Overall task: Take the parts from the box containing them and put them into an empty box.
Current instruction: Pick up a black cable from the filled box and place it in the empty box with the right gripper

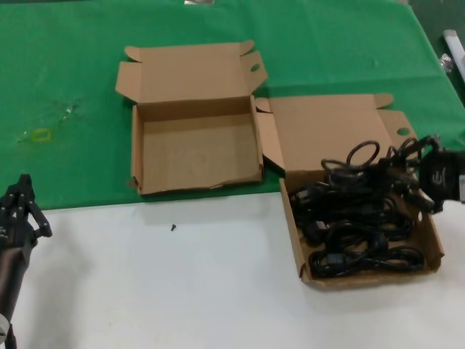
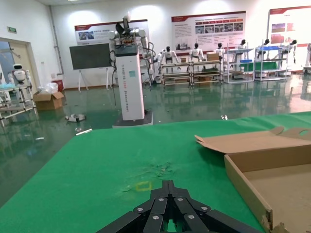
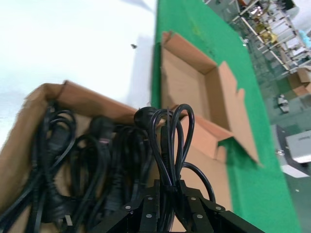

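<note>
Right end effector (image 3: 167, 191) is clamped on 1 cord (image 3: 170, 141), lifted just above the full box (image 1: 436, 240) at the right. Empty box (image 1: 196, 187) sits left of it. Left end effector (image 1: 18, 207), closed, idles over the surface (image 1: 182, 283).

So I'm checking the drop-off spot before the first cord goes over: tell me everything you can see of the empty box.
The empty box is a shallow brown corrugated cardboard mailer lying open on the green cloth, with nothing inside. Its hinged lid is folded back flat, with holed side tabs. The front wall is wavy and dented, its edge near the white surface. Its right side sits close against the lid flap of the box of cords. No gripper touches it.
</note>
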Robot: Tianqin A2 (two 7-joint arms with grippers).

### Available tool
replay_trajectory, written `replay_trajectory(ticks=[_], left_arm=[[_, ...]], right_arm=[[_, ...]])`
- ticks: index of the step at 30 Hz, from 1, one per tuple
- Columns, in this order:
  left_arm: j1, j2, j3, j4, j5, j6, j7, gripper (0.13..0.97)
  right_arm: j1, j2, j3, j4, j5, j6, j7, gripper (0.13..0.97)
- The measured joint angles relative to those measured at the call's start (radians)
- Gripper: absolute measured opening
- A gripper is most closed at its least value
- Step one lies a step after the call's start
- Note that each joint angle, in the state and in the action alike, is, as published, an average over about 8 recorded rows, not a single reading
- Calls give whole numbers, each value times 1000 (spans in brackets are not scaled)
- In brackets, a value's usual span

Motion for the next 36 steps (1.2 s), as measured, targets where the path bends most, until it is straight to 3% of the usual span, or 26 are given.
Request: replay_trajectory(ticks=[13, 36], left_arm=[[0, 0, 0, 0, 0, 0, 0, 142], [0, 0, 0, 0, 0, 0, 0, 142]], right_arm=[[82, -39, -28, 56, -32, 18, 75, 212], [305, -389, -219, -93, -167, 100, 44, 211]])
